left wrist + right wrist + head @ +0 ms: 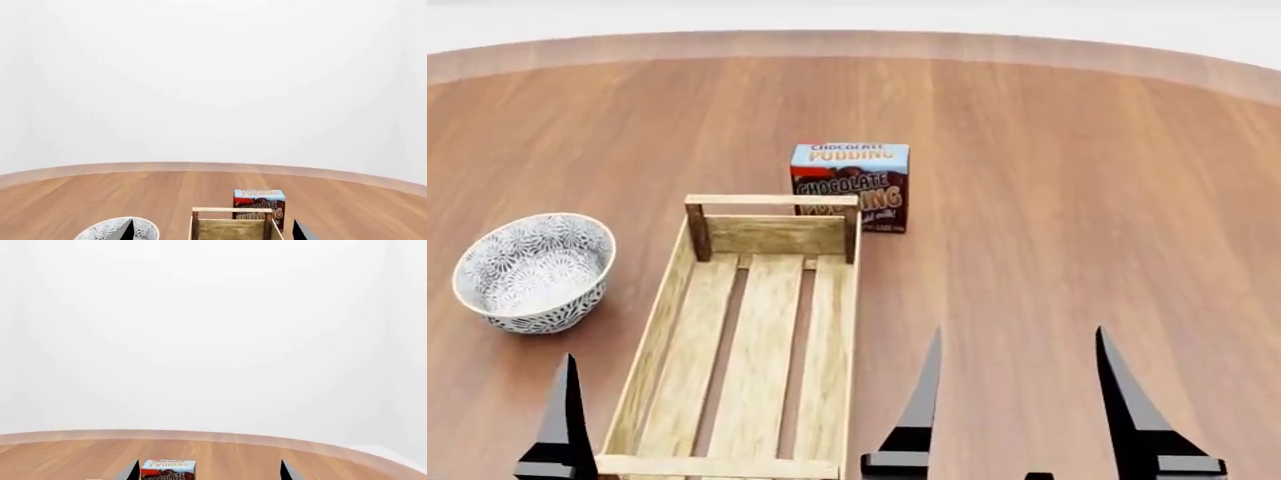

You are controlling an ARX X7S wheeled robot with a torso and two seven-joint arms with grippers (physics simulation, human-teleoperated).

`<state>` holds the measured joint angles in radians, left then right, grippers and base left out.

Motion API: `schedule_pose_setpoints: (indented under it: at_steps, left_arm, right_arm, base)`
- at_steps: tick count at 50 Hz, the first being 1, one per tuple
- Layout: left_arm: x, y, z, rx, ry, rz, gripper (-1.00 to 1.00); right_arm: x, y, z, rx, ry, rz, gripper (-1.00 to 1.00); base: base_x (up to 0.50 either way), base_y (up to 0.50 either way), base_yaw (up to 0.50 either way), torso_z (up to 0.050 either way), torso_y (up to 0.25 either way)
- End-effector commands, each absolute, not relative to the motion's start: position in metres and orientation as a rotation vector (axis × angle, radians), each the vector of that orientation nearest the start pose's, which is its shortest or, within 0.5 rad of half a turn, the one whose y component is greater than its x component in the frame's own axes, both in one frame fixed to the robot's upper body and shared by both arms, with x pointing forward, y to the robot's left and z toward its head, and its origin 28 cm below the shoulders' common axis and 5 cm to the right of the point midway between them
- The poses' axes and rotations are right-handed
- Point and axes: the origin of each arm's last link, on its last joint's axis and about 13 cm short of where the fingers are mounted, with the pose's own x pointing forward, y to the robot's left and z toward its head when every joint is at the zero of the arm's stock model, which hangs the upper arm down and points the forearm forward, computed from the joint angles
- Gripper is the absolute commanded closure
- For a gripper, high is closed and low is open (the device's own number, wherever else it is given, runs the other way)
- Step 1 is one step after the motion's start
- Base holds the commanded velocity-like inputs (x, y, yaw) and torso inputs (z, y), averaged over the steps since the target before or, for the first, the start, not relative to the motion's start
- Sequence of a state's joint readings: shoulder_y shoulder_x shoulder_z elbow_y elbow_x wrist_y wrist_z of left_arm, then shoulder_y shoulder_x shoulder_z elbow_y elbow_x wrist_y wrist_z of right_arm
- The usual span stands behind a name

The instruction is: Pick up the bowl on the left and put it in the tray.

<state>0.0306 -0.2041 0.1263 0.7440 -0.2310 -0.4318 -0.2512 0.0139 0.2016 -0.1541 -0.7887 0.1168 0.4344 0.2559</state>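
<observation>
So far nothing is done — the bowl [534, 271] sits on the table [1068, 180] at nine o'clock of the tray [654, 330], just beside it, and the tray holds nothing. Our left gripper [737, 410] and right gripper [1121, 400] hang with jaws spread, holding nothing. We still have the reach, grasp and placing ahead.
</observation>
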Motion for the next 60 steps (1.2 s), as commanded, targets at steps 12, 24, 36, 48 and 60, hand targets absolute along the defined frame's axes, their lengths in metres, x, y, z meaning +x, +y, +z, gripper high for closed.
schedule_pose_setpoints:
  at_steps: [12, 24, 36, 48, 60]
  left_arm:
    - [0.1784, 0.2012, 0.1292, -0.059, -0.264, -0.04, -1.0]
    - [0.1798, 0.2021, 0.1271, -0.076, -0.239, -0.036, -1.0]
    - [0.1795, 0.2012, 0.1271, -0.079, -0.232, -0.037, -1.0]
    - [0.1792, 0.2007, 0.1264, -0.078, -0.225, -0.039, -1.0]
    - [0.1792, 0.2012, 0.1267, -0.078, -0.222, -0.034, -1.0]
  right_arm:
    - [0.1816, -0.0931, 0.1439, -0.03, -0.351, -0.007, -1.0]
    - [0.1812, -0.0935, 0.1449, -0.023, -0.356, -0.01, -1.0]
    - [0.181, -0.0934, 0.1452, -0.052, -0.348, -0.01, -1.0]
    - [0.1815, -0.0923, 0.1445, -0.086, -0.334, -0.008, -1.0]
    - [0.1803, -0.0938, 0.1462, -0.037, -0.359, -0.013, -1.0]
  base:
    - [0.5, 0.0, 0.0, 0.0, 0.001]
    - [0.31, 0.0, 0.0, 0.0, 0.0]
    - [0.0, 0.0, 0.0, 0.0, 0.0]
    - [0.01, 0.38, 0.0, 0.0, 0.0]
    - [0.01, 0.29, 0.0, 0.0, 0.0]
